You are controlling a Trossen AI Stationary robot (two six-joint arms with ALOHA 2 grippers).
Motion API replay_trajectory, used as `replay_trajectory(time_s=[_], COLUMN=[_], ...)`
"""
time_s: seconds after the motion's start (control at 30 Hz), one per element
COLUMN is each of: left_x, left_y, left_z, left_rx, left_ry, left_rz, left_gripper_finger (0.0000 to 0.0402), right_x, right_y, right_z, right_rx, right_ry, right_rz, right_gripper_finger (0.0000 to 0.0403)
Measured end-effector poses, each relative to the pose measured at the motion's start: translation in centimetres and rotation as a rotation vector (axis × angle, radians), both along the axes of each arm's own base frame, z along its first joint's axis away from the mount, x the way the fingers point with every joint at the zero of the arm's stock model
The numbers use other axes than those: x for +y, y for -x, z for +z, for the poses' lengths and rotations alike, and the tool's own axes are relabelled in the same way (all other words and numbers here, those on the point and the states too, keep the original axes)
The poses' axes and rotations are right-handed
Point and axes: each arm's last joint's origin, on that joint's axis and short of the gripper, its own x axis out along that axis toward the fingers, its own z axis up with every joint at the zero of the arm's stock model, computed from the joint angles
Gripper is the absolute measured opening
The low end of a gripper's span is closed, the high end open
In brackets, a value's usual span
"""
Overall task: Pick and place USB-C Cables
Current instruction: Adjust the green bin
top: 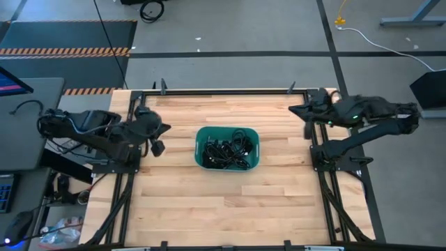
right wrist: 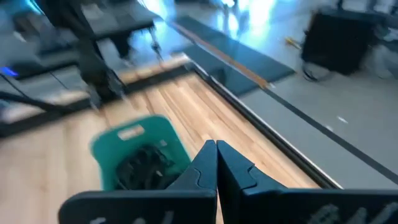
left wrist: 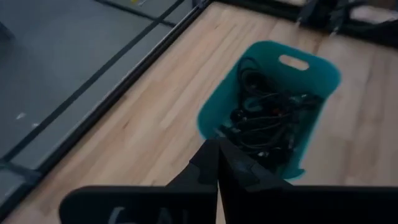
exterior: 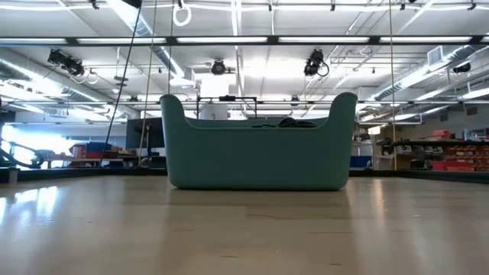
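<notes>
Wooden table (top: 209, 202) with USB-C cables (top: 230, 152) seemingly all inside teal tub (top: 203, 143); left claw (top: 159, 147) and right claw (top: 307, 130) closed, empty.

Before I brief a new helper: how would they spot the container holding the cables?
Look at the wooden table between the two arms. Near its middle sits a teal tub with a handle slot at its end, the only thing on the boards, filled with tangled black USB-C cables.

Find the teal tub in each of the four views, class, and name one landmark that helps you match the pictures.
High view: teal tub at the table's centre, between both arms.
Low view: centre, side-on, filling the middle.
Left wrist view: upper right of centre, beyond the shut left hand.
Right wrist view: lower left.
Shared landmark: the black cables heaped inside it.
</notes>
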Motion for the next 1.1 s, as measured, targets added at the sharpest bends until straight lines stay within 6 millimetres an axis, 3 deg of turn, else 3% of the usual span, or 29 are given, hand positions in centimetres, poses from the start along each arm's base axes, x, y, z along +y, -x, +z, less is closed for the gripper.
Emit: replay_trajectory(time_s=[0.23, 0.4, 0.57, 0.83, 1.1], left_x=[-0.9, -1.0, -0.8, -0.5, -0.9], left_y=[1.4, 2.2, 3.1, 3.8, 3.8], left_z=[-5.0, -9.0, -11.5, -12.7, -13.0], left_rx=[-0.240, -0.402, -0.508, -0.580, -0.515], left_ry=[0.076, 0.153, 0.227, 0.363, 0.407], left_rz=[-0.062, -0.106, -0.112, -0.051, -0.177], left_gripper_finger=[0.0002, 0.0002, 0.0002, 0.0012, 0.0021], right_x=[-0.1, -0.4, -0.6, -0.9, -0.2], right_y=[3.1, 4.6, 5.8, 7.2, 7.6], right_z=[0.8, 0.8, 1.0, 1.3, 1.4], right_rx=[-0.198, -0.261, -0.318, -0.398, -0.433], right_ry=[-0.003, -0.007, -0.054, -0.117, -0.348], right_rz=[0.149, 0.162, 0.152, 0.160, 0.405], right_gripper_finger=[0.0000, 0.0000, 0.0004, 0.0013, 0.0015])
